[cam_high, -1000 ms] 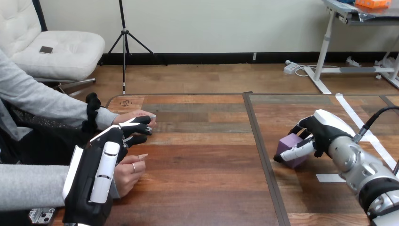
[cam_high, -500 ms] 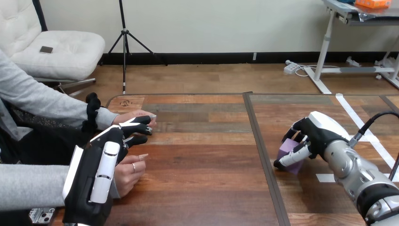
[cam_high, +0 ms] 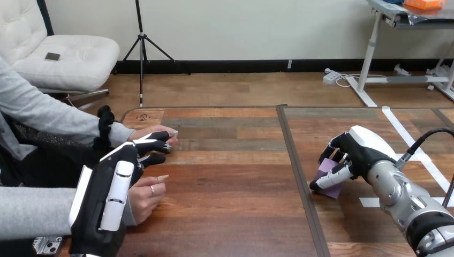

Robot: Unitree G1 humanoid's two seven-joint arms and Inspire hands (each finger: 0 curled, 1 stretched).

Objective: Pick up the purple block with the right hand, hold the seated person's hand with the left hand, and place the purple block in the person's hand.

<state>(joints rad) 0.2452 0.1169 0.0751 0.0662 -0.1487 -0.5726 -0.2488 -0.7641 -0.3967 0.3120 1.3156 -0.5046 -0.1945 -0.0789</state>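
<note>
The purple block [cam_high: 332, 191] sits on the right half of the wooden table [cam_high: 230, 182], tipped a little. My right hand [cam_high: 360, 147] is shut on it, fingers curled over its top and the thumb across its front. At the left, my left hand [cam_high: 120, 171] reaches forward with fairly straight fingers. Its fingertips lie just under the person's far hand [cam_high: 152, 130], touching or nearly touching it; no grip on it shows. The person's near hand [cam_high: 143, 197] rests loosely curled on the table beside my left hand.
A dark seam [cam_high: 300, 176] runs front to back between the table's two halves. White tape marks [cam_high: 375, 202] lie on the right half near the block. The person's grey sleeves come in from the left edge.
My right hand has closed its fingers and thumb round the purple block and drawn it slightly left, tipping it. My left hand and the person's hands have barely moved.
</note>
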